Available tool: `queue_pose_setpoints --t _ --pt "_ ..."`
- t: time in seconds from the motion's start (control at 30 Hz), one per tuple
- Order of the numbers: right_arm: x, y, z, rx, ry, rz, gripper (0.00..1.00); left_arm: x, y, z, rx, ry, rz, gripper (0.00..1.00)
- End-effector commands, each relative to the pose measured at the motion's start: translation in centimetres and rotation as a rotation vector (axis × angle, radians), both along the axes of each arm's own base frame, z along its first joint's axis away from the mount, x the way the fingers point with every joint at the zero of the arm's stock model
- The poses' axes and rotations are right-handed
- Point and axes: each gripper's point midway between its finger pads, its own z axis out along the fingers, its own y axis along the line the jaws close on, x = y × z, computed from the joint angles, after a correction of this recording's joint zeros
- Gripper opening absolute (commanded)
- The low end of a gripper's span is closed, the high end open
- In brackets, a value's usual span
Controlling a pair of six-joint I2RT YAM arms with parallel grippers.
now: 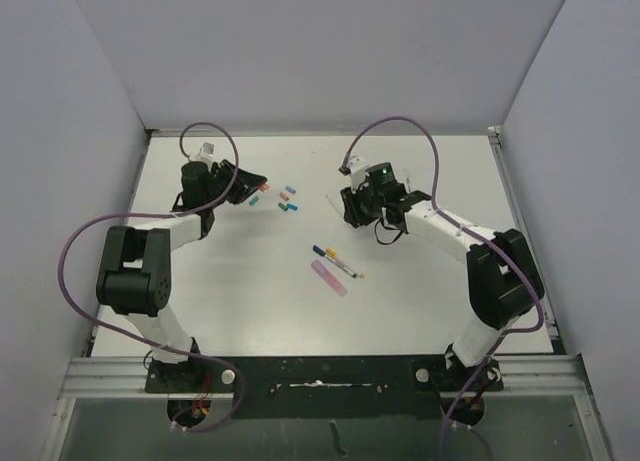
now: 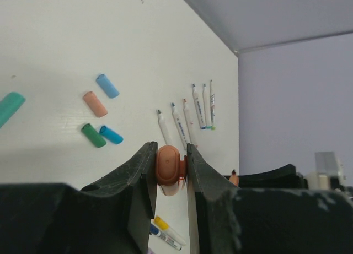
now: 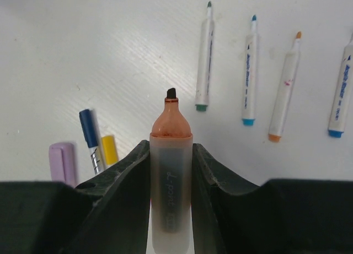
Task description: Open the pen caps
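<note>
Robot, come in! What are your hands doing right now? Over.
Left gripper shut on orange cap. Right gripper shut on uncapped orange pen. Cap off. Other caps and pens lie aside, not blocking.

- Top view: loose caps [image 1: 285, 196] cluster on the table [image 1: 250, 301] above centre, between the left gripper [image 1: 258, 181] and the right gripper [image 1: 347, 209]. Capped pens [image 1: 335, 263] lie below them at mid-frame.
- Left wrist view: the held cap [image 2: 169, 168] sits between the jaws at lower centre. The loose caps lie upper left, the pen row [image 2: 190, 113] to their right, the capped pens at the bottom edge.
- Right wrist view: the held pen [image 3: 171, 177] stands between the jaws at lower centre, with the pen row upper right and the capped pens lower left.
</note>
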Motion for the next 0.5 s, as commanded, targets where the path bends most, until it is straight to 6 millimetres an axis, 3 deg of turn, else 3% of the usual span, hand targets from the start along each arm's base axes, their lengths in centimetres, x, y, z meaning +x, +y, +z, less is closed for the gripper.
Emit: queue_pose_setpoints --t 0.0,0.17,0.47 --pt "3.9 1.1 2.8 0.015 -0.131 -0.006 0.00 -0.9 -0.2 -3.8 0.053 0.079 -0.033 0.02" --pt "5.7 2.8 2.5 0.040 -0.144 0.002 0.00 -1.3 -0.3 -6.6 0.064 0.145 -0.029 0.05" --pt "7.4 6.3 1.7 0.023 -0.162 0.045 0.00 -1.5 0.0 -9.8 0.084 0.209 0.000 0.10"
